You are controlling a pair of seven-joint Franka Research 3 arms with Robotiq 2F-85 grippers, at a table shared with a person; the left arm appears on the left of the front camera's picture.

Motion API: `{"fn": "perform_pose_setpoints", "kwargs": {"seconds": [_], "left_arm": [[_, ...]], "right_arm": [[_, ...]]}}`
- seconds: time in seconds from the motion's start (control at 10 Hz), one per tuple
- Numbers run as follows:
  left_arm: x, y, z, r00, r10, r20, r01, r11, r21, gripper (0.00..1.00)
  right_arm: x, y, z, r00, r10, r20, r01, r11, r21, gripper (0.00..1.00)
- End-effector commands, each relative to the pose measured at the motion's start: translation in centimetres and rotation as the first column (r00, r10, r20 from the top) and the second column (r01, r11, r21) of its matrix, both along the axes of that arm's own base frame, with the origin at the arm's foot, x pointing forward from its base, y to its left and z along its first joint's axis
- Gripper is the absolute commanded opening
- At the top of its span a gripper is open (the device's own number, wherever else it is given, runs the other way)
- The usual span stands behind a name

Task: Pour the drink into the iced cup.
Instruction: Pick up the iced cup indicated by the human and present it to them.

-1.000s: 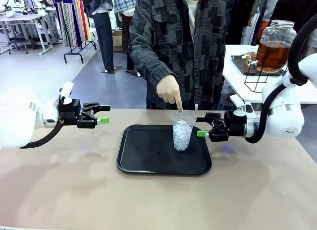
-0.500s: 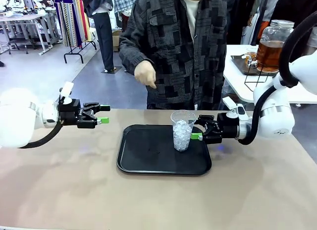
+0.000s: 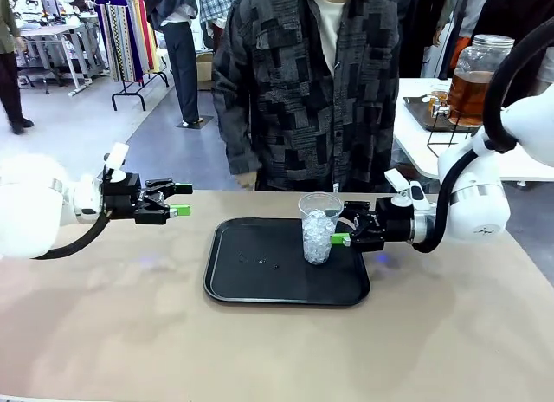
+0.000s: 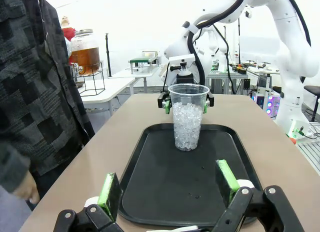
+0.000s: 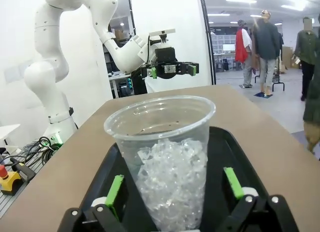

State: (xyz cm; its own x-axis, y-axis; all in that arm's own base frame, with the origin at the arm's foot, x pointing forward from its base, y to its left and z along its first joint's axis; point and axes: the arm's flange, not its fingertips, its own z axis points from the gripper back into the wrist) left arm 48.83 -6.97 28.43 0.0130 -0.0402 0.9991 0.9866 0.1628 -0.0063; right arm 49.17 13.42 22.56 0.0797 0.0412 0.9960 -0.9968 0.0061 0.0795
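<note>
The iced cup (image 3: 318, 230), clear plastic and about three-quarters full of ice, stands upright on the right part of a black tray (image 3: 251, 276). My right gripper (image 3: 340, 232) is open at the cup's right side. In the right wrist view the cup (image 5: 167, 157) sits between the green pads (image 5: 115, 189) with a gap on each side. My left gripper (image 3: 180, 200) hovers open left of the tray, pointing at the cup (image 4: 188, 117). The amber drink fills a glass dispenser jar (image 3: 475, 75) on a white side table at the back right.
A person (image 3: 303, 90) in a dark patterned shirt stands at the table's far edge behind the tray, one hand (image 3: 247, 178) hanging low by the edge. The jar rests on a black wire stand (image 3: 450, 133). Bare tabletop (image 3: 277, 350) surrounds the tray.
The person's hand, which pointed at the cup's rim, has drawn back and dropped. My right gripper has moved left, up to the cup. The left arm has stayed still.
</note>
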Motion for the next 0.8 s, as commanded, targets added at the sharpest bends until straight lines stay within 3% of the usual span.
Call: {"fn": "perform_pose_setpoints", "kwargs": {"seconds": [0.0, 0.7], "left_arm": [[0.1, -0.1, 0.3, 1.0, 0.001, -0.005, -0.001, 1.0, 0.004, 1.0], [0.1, -0.1, 0.3, 1.0, 0.001, -0.005, -0.001, 1.0, 0.004, 1.0]], "right_arm": [[0.8, 1.8, -0.2, 1.0, 0.001, -0.002, -0.001, 1.0, -0.019, 1.0], [1.6, 4.2, -0.6, 0.997, 0.025, -0.069, -0.027, 0.999, -0.025, 1.0]]}}
